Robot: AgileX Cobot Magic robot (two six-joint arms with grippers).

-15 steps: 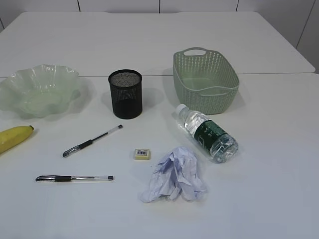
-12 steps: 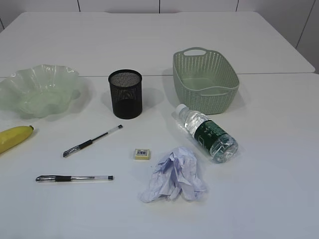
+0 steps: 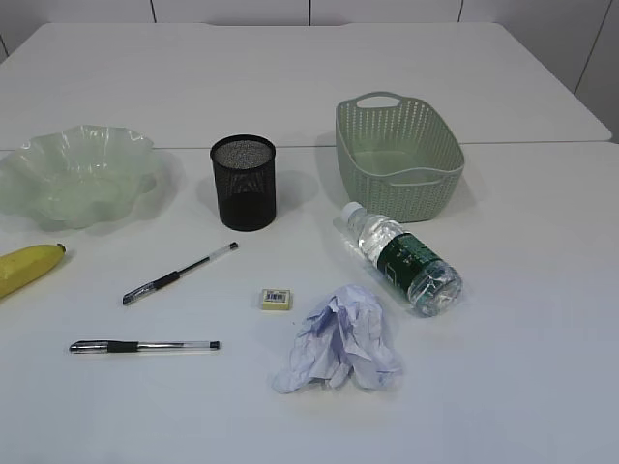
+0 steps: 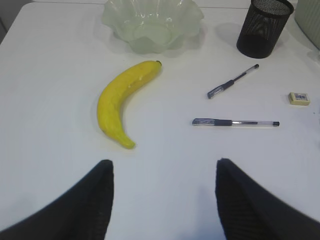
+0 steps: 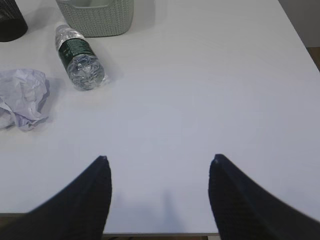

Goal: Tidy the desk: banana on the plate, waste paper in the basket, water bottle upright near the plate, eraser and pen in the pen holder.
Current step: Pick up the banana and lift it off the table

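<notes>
My left gripper is spread wide over bare white table, holding nothing; my right gripper likewise. The curved yellow banana lies just ahead of the left fingers, near the ruffled translucent green plate.

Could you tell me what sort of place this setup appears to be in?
Probably an office or lab desk staged for tidying: a plain white table with a mesh pen holder, pens, an eraser and a small basket.
</notes>
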